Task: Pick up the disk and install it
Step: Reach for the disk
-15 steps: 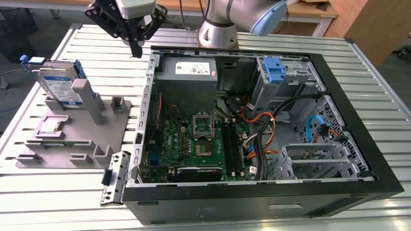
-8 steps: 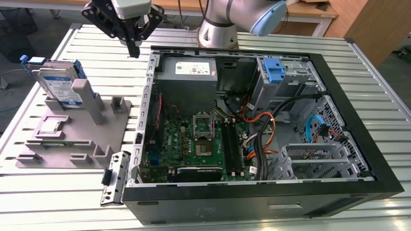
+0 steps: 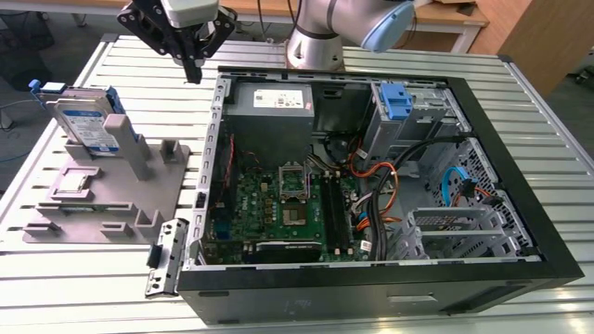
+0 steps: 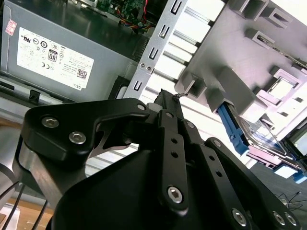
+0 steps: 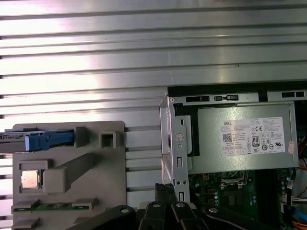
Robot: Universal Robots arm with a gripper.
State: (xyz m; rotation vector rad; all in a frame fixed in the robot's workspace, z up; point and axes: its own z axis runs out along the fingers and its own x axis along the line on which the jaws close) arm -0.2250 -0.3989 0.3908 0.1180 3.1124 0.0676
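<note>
While the hard drive [image 3: 85, 124] stands on edge in the grey fixture [image 3: 111, 209], the exterior view shows the hand [image 3: 192, 75] beside that fixture, above the worktop [image 3: 529, 104], fingers together and empty. In the second wrist view, the hard drive [image 4: 259, 136] sits slotted in the fixture [image 4: 225, 38]. In the first wrist view, it [image 5: 48, 141] lies edge-on at the fixture's corner.

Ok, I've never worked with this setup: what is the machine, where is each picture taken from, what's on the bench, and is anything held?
This is one robot arm with a black tool at its end. The exterior view looks at the bench from off the arm; both wrist views ride near the tool. On the slatted table sit an open computer case and a grey holder. The disk stands on edge in that holder. The tool hangs over the table between holder and case, shut, holding nothing.
</note>
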